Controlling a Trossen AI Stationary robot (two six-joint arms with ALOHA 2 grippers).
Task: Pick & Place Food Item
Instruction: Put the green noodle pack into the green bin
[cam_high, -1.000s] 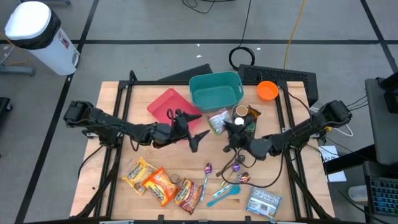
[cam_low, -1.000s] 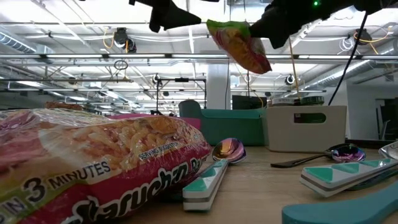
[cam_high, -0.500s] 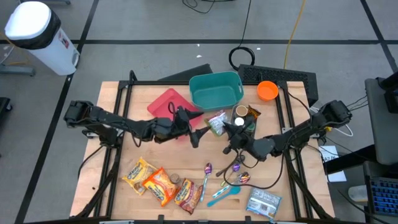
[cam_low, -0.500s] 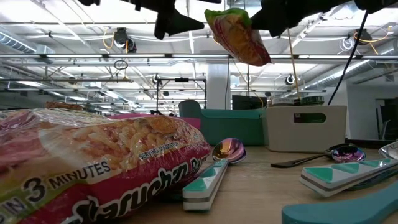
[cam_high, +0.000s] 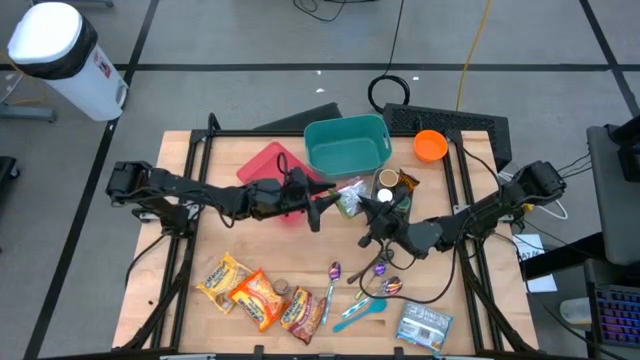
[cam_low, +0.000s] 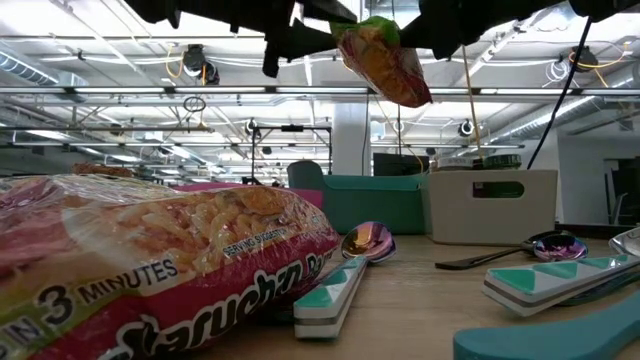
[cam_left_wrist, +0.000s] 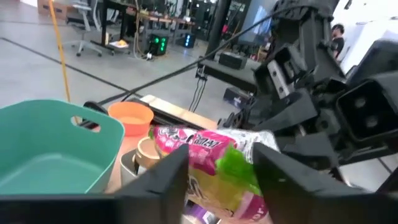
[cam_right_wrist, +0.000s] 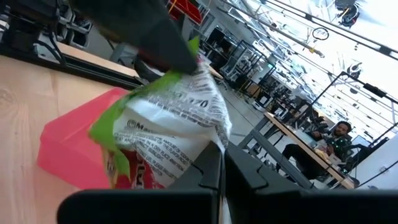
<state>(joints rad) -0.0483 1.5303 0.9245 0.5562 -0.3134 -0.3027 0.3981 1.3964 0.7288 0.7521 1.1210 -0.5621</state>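
Note:
A pink-and-green snack bag (cam_high: 349, 193) is held in the air over the table's middle, high above the board in the low view (cam_low: 385, 60). My right gripper (cam_high: 368, 203) is shut on the bag's right end. My left gripper (cam_high: 322, 203) comes level from the table's left. Its two fingers (cam_left_wrist: 168, 177) stand on either side of the bag's left, green end (cam_left_wrist: 239, 168), partly drawn in with the bag filling the gap. My left gripper has a finger on each side of the bag's green end (cam_right_wrist: 186, 53); whether they touch it, I cannot tell. My right gripper pinches a sealed corner of the bag (cam_right_wrist: 214, 140) between its two fingers, coming level from the table's right. The bag is lifted clear and reaches out toward the left gripper, tilted.
A teal bin (cam_high: 346, 146) and a pink tray (cam_high: 268, 168) stand just behind the grippers, with jars (cam_high: 388, 182) and an orange bowl (cam_high: 430, 146) at the back right. Noodle packs (cam_high: 255, 295), spoons (cam_high: 333, 272) and a silver pouch (cam_high: 424, 323) lie near the front edge.
My left gripper has moved toward the table's right, up to the bag, rolling as it went, and its fingers have drawn closer together around the bag's left end. The bag has stayed lifted in my right gripper.

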